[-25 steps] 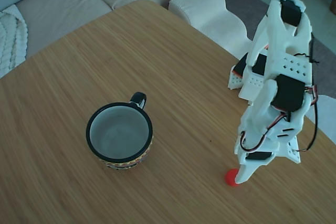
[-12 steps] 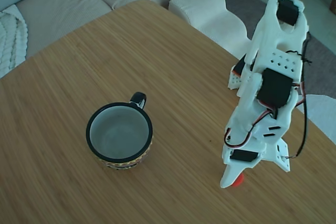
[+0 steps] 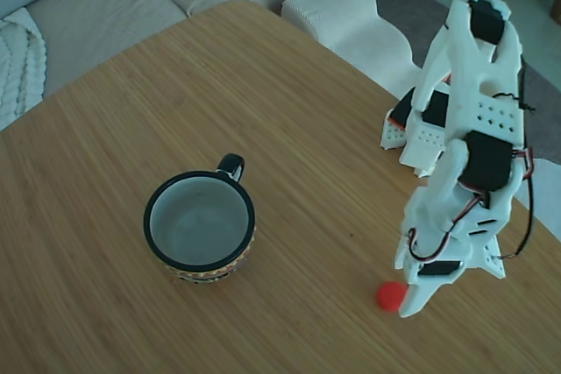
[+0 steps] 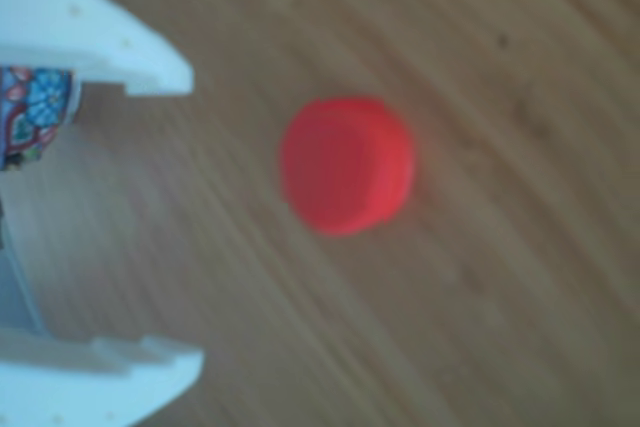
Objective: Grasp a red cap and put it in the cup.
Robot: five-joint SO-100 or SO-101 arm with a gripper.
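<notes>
red cap point(image 4: 346, 164) lay loose on table point(image 3: 131, 129) | gripper point(image 4: 160, 217) fingers spread apart, empty | probably light, stiff, slick plastic | best pinched across its rim

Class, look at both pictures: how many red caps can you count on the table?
1. The red cap lies on the table's wood right of the cup, beside the open pincer. None shows elsewhere.

we count one red cap point(image 3: 390, 296), seen in both views point(image 4: 346, 165). we count one cup point(image 3: 200, 226), of which the other view shows only a patterned sliver point(image 4: 34, 113). we see one white arm point(image 3: 465, 146) with one pincer point(image 3: 412, 302), two white fingers point(image 4: 110, 47), and one wooden counter point(image 3: 175, 94).
</notes>
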